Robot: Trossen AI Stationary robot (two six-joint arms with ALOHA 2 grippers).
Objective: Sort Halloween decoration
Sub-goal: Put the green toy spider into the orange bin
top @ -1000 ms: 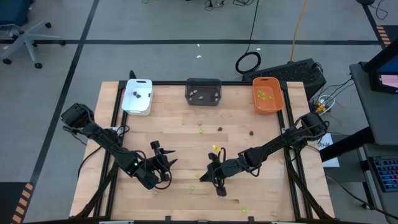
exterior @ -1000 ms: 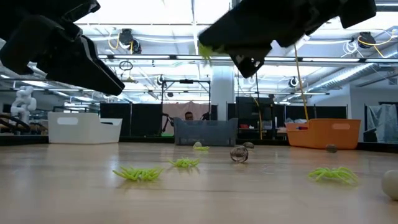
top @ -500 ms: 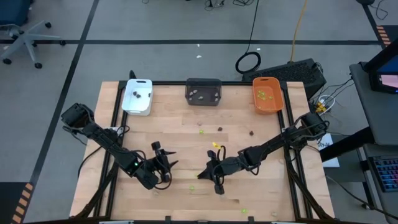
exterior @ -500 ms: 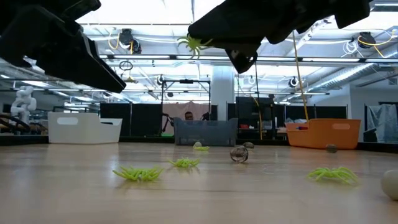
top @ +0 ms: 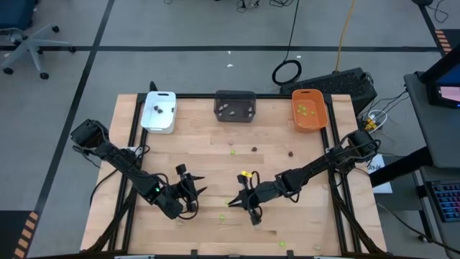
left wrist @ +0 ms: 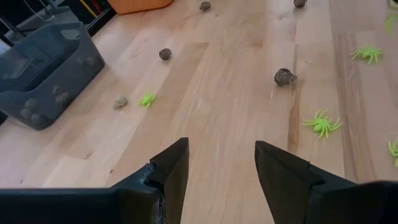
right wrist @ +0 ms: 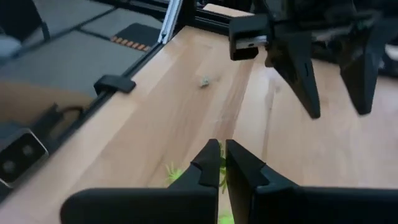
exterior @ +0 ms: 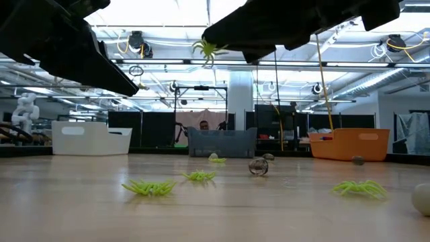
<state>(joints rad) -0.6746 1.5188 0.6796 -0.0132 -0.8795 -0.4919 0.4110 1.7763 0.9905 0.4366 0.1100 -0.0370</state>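
My right gripper (top: 240,199) hangs above the table's middle, shut on a lime green spider (exterior: 209,48), one piece of the Halloween decoration. My left gripper (top: 192,191) hovers to its left with its fingers open (left wrist: 221,163) and nothing between them. More pieces lie flat on the wood: green spiders (exterior: 149,187) (exterior: 361,189) (left wrist: 321,122) and dark brown lumps (left wrist: 285,76) (top: 254,149). At the far edge stand a white tray (top: 159,111), a dark grey tray (top: 235,106) and an orange tray (top: 309,114). My right gripper pinches the green spider's body (right wrist: 219,169) between its two fingertips, at their free ends. The fingers come from the table's right, slanting slightly down. The spider is lifted clear of the table, with its legs (right wrist: 171,169) sticking out beside the fingers.
Small pieces lie scattered near the front edge (top: 282,243) (top: 181,221) and in the middle (top: 232,152) (top: 290,153). A black frame rail (right wrist: 171,22) runs along the table's edges. The two grippers are close together, tips facing each other.
My right gripper has rolled about its own pointing line while staying in place. The green spider in its fingertips has swung round with it and now shows whole at the tip in the low view.
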